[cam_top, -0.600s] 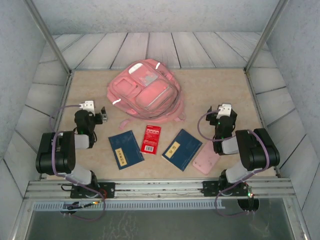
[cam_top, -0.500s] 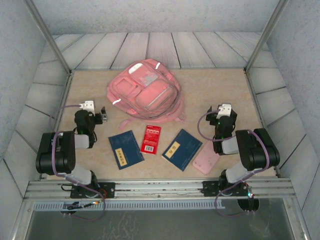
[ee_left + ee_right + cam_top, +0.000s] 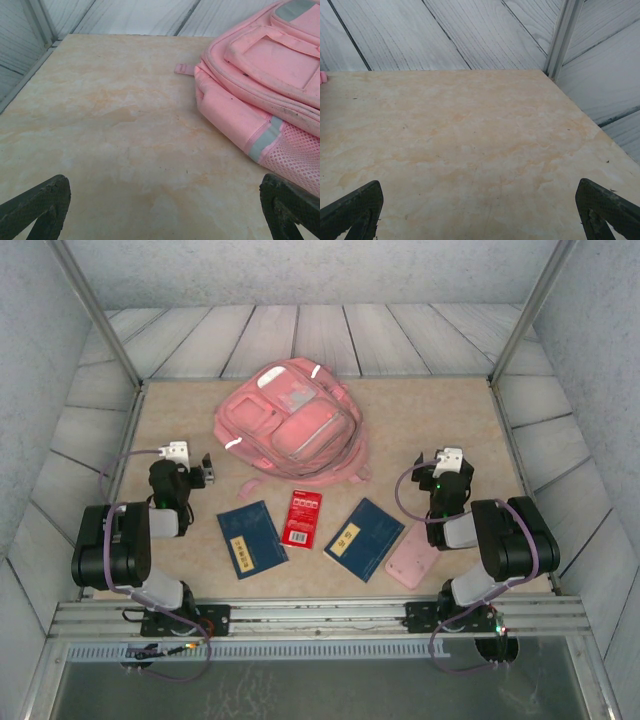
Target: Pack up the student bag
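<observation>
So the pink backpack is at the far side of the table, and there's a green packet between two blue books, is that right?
Not quite: the packet is red, not green, as the top external view shows. The pink backpack is at the far side of the table, and the packet lies between the left blue book and the right blue book.

One pink student bag (image 3: 288, 425), two dark blue yellow-labelled booklets, a left booklet (image 3: 251, 538) and a right booklet (image 3: 364, 538), one red packet (image 3: 304, 518), one flat pink case (image 3: 412, 560), two grippers, left gripper (image 3: 162, 200) and right gripper (image 3: 477, 205)
</observation>
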Action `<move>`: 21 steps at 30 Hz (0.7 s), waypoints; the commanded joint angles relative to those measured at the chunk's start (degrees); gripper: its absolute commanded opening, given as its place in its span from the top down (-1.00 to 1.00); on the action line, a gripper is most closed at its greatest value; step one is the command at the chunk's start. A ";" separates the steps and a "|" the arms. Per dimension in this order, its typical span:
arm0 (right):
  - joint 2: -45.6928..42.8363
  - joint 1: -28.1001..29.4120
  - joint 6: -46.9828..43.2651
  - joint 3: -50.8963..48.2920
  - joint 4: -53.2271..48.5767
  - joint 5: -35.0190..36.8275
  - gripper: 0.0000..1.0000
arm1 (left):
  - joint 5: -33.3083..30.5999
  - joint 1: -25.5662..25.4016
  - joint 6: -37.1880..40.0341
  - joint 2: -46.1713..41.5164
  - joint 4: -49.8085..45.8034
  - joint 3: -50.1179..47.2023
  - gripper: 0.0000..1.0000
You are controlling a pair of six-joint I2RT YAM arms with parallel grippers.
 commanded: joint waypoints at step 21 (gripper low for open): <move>-3.35 -1.13 0.74 2.64 -5.13 -3.14 -1.00 | -5.48 -0.35 -1.03 -4.16 -3.78 1.93 -1.00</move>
